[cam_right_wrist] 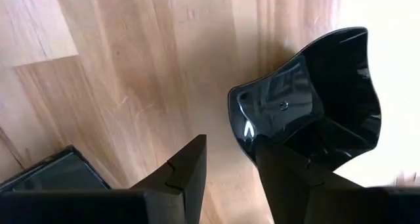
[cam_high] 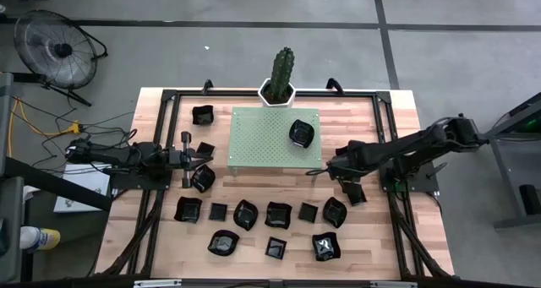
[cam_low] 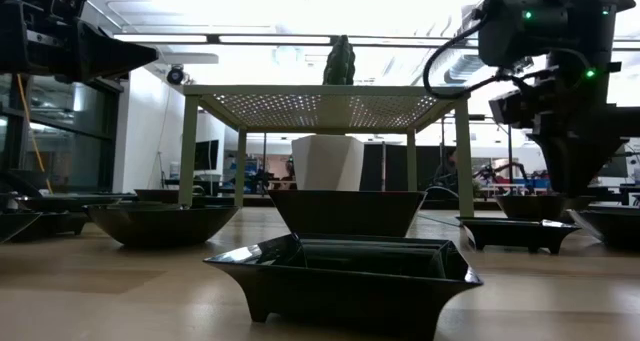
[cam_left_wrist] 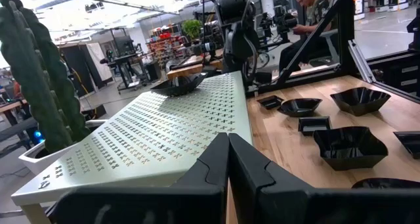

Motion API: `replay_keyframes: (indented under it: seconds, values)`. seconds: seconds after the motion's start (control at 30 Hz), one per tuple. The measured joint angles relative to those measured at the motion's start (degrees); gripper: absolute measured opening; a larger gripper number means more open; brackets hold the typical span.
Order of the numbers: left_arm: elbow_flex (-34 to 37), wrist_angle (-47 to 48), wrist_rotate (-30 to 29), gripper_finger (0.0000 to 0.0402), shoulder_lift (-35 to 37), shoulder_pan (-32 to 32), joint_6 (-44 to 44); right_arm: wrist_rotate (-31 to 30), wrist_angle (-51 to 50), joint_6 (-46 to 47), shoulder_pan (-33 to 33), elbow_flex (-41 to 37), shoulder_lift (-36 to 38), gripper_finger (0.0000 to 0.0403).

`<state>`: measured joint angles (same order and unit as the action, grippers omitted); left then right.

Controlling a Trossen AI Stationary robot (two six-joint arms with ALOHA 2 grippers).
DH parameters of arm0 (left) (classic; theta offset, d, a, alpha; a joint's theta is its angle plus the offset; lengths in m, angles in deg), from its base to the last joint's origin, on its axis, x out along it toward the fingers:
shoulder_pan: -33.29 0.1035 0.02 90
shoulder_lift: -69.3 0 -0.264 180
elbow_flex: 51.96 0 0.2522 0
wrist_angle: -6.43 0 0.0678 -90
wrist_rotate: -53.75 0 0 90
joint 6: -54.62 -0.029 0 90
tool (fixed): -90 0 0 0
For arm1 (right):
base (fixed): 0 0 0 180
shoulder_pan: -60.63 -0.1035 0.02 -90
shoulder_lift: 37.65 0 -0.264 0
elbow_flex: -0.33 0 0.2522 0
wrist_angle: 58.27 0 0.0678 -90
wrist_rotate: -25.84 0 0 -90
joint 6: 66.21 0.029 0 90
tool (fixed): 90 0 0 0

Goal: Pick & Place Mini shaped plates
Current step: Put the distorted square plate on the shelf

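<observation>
Hovering over the table (cam_high: 397,237) beside the green stand (cam_high: 254,144), the right tool (cam_right_wrist: 230,178) has its fingers apart around the rim of a wavy-edged plate (cam_right_wrist: 315,99), not visibly clamped. Left tool (cam_left_wrist: 228,178) waits at the stand's other side, fingers together, empty.

Risk: in my judgement a thin rim pinch on glossy plastic may slip or tip the dish during lift, knocking its neighbours.

Count, high view: one plate on stand (cam_high: 301,133); about fourteen on table; one cactus (cam_high: 281,68).

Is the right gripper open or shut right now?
Open: the right gripper shows a clear gap between its fingers, hanging above the table beside a black dish, holding nothing.
</observation>
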<state>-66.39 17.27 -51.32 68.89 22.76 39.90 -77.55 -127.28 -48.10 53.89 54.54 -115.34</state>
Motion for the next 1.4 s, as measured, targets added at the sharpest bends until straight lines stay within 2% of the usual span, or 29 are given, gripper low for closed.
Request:
replay_keyframes:
  seconds: [0.3, 0.53, 1.4]
  values:
    - [0.0, 0.0, 0.0, 0.0000, 0.0, 0.0, 0.0, -0.3, 0.0, 0.3, 0.0, 0.0, -3.5, 0.0126]
    - [0.0, 0.0, 0.0, 0.0000, 0.0, 0.0, 0.0, -5.3, -0.1, 2.8, 0.0, 0.0, -3.7, 0.0126]
    - [0.0, 0.0, 0.0, 0.0000, 0.0, 0.0, 0.0, -2.6, 2.6, 0.9, 2.0, 0.0, -3.6, 0.0126]
